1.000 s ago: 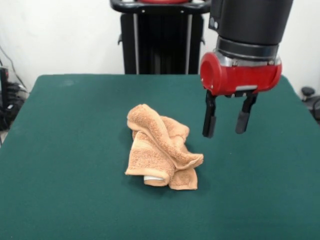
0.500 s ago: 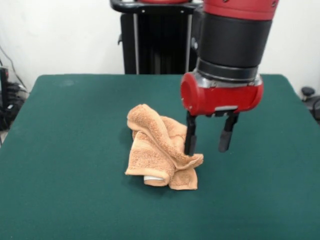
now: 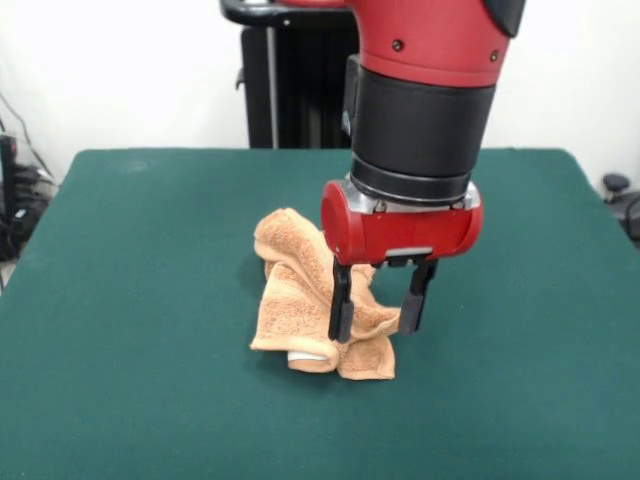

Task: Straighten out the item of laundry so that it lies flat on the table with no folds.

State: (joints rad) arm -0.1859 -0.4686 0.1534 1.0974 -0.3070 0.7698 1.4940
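One crumpled towel (image 3: pixel 315 305) is lying on the bench (image 3: pixel 120 300) while I am moving my open end effector (image 3: pixel 378 312) well above its right part.

The Sawyer's red and black arm reaches straight down from above, wrist vertical, its end effector (image 3: pixel 377 312) low, black fingers (image 3: pixel 340 310) spread apart and pointing downward.
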